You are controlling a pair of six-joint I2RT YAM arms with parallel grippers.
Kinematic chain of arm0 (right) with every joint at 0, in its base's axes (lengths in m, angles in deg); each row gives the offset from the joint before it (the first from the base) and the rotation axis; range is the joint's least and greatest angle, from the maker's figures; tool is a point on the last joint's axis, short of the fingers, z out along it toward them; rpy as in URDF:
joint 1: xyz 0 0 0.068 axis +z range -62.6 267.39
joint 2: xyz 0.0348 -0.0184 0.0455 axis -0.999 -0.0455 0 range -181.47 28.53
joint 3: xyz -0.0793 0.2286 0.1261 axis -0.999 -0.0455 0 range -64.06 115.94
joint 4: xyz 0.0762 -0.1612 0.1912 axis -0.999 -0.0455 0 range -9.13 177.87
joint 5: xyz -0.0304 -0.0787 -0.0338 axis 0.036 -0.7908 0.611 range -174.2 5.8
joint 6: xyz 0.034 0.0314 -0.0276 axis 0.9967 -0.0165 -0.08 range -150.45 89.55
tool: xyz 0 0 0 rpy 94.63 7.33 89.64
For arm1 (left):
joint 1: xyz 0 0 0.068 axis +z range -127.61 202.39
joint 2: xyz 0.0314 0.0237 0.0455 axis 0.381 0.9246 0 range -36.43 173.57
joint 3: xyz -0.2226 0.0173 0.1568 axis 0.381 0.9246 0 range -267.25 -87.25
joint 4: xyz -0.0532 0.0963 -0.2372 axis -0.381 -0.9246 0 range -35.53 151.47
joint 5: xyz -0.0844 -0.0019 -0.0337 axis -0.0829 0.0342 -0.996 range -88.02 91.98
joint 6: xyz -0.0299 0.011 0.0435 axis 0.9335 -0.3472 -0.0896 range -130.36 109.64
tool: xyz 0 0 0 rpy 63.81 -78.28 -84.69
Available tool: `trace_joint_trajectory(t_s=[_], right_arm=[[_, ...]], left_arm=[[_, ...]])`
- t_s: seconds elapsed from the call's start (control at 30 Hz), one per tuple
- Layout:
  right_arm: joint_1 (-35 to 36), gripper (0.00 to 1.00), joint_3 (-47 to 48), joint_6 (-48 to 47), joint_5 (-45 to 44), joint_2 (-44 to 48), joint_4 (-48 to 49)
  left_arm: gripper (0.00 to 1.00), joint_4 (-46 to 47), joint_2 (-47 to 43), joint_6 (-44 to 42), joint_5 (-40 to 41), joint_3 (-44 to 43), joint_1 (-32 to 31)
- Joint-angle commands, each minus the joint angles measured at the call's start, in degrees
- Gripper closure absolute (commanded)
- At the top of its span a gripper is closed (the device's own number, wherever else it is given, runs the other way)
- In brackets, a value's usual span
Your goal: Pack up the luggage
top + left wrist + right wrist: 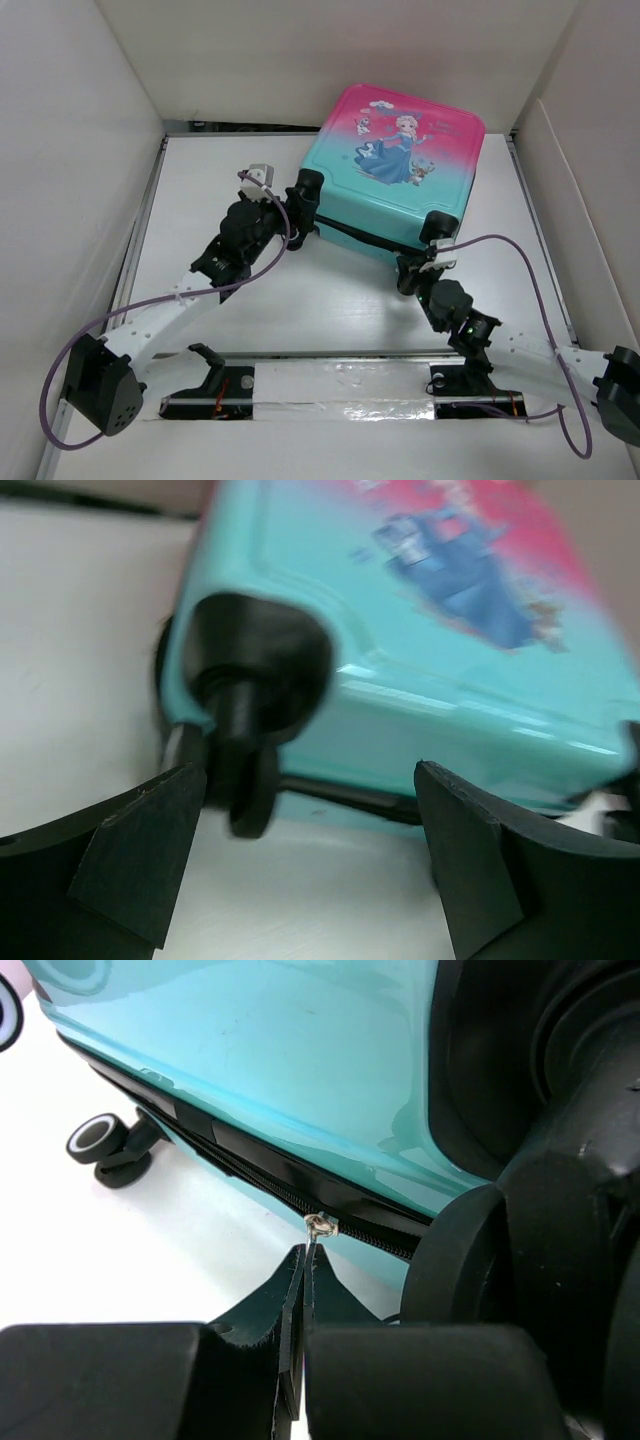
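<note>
Matte black jaws on the right arm (450,305) press flat together on the small metal zipper pull (320,1226), its tab hidden between them, along the black zipper (240,1170) seam of the luggage (395,165). That glossy hard shell fades from pink to teal and lies closed, print up, toward the far right of the white desk (300,300). Wedge-shaped jaws on the left arm (240,235) stand wide apart at the luggage's near-left corner, where a black wheel (250,780) blurs and the shell runs out of frame.
</note>
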Motion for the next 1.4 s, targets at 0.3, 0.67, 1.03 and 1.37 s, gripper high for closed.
trace_joint_trajectory(t_s=[0.3, 0.67, 1.03, 1.37], right_arm=[[-0.3, 1.0, 0.6, 0.6, 8.3, 1.0, 5.0], [-0.3, 1.0, 0.2, 0.3, 8.8, 2.4, 4.4], [-0.3, 1.0, 0.3, 0.2, 9.4, 0.8, 4.7], [-0.3, 1.0, 0.5, 0.2, 10.3, 0.0, 5.0]], left_arm=[[0.13, -8.9, 5.1, -6.7, 7.0, -2.0, 1.3], [0.32, -0.7, 13.8, -9.4, 1.0, -5.6, 3.5], [0.38, 0.0, 16.1, -14.6, 0.9, -10.2, 3.5], [0.14, -2.5, 14.9, -17.5, 10.6, -8.5, 0.8]])
